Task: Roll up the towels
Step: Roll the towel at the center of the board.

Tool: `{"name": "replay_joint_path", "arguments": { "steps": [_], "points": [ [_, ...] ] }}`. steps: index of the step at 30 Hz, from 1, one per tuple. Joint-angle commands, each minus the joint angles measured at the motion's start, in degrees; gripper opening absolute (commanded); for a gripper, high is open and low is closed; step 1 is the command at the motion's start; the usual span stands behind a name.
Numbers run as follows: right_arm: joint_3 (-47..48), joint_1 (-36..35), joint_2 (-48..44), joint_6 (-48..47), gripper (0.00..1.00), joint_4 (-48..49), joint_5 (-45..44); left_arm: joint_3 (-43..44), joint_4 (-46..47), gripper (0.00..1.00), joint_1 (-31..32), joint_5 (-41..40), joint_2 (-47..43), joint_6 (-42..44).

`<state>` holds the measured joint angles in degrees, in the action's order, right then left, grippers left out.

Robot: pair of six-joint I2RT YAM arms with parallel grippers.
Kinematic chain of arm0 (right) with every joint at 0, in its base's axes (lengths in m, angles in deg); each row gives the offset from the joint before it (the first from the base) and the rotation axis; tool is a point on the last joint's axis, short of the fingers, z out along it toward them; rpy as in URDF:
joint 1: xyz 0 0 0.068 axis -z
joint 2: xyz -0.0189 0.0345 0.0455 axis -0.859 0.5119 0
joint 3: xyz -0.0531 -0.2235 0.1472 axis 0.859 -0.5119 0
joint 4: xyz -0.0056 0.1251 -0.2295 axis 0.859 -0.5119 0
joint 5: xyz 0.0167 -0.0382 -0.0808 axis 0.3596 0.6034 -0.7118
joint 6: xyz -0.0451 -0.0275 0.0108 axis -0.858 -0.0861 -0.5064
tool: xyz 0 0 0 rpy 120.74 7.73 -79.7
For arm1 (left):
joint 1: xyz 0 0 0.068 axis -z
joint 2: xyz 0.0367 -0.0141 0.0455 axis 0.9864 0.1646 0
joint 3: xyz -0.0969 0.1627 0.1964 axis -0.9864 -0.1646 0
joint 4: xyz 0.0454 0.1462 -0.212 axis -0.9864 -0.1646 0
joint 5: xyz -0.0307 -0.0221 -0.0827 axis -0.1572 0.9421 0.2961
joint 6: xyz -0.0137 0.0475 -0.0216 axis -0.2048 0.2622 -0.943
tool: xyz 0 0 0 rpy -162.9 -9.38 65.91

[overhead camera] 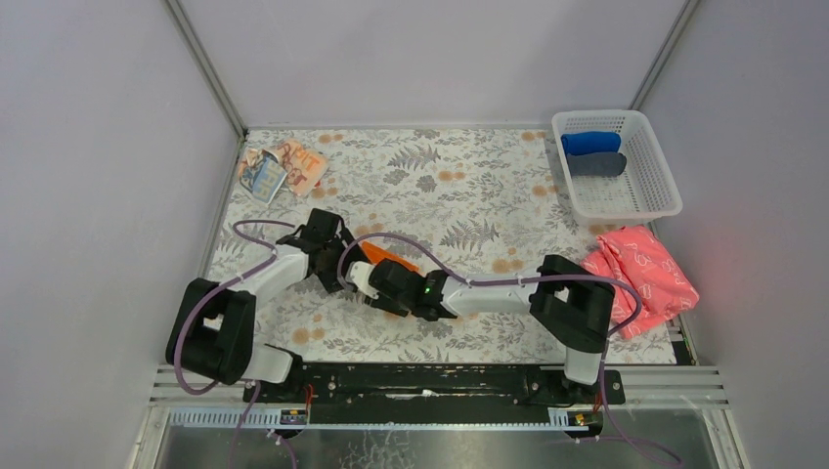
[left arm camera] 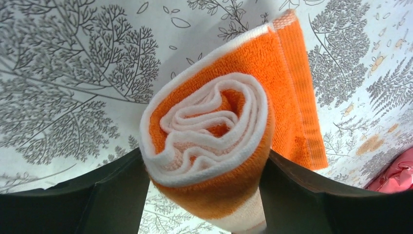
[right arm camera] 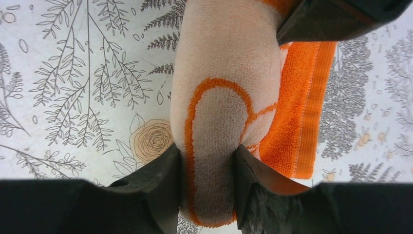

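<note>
The orange-bordered towel (left arm camera: pixel 214 122) is rolled into a spiral, with its loose orange tail (left arm camera: pixel 297 97) lying flat on the table. My left gripper (left arm camera: pixel 204 195) is opening around one end of the roll. My right gripper (right arm camera: pixel 209 190) is shut on the roll's peach side (right arm camera: pixel 224 73), with the left gripper's finger at the top right. In the top view both grippers, left (overhead camera: pixel 342 262) and right (overhead camera: pixel 367 283), meet at mid-table over the towel (overhead camera: pixel 393 259). A blue and an orange printed item lie at the back left.
A white basket (overhead camera: pixel 645 195) at the back right holds a blue roll (overhead camera: pixel 590 143) and a dark grey roll (overhead camera: pixel 596 164). A pink patterned cloth (overhead camera: pixel 640 274) lies at the right edge, in front of the basket. The table has a leaf-print cover (overhead camera: pixel 469 195) and grey walls on three sides.
</note>
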<state>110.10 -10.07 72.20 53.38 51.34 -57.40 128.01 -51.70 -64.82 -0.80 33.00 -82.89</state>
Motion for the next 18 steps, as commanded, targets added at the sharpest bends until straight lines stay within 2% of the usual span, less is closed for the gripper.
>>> {"name": "replay_joint_path", "arguments": {
  "steps": [1,7,12,18],
  "points": [
    [-4.8,4.1,2.1,6.7,0.16,-10.2,16.1,0.7,-5.7,0.75,-0.2,-5.9,-4.6,-0.2],
    [-4.4,11.7,2.9,9.1,0.09,-10.1,36.4,0.2,-6.8,0.81,-0.6,-6.7,-11.6,-2.0],
    [-1.3,15.8,6.6,9.3,0.07,-12.7,46.7,-1.7,-4.8,0.83,-0.6,-4.2,-13.3,-2.7],
    [1.0,20.4,10.5,12.3,0.07,-12.9,56.6,-3.9,0.1,0.83,-0.3,-1.0,-10.3,-4.0]
  ]
}}
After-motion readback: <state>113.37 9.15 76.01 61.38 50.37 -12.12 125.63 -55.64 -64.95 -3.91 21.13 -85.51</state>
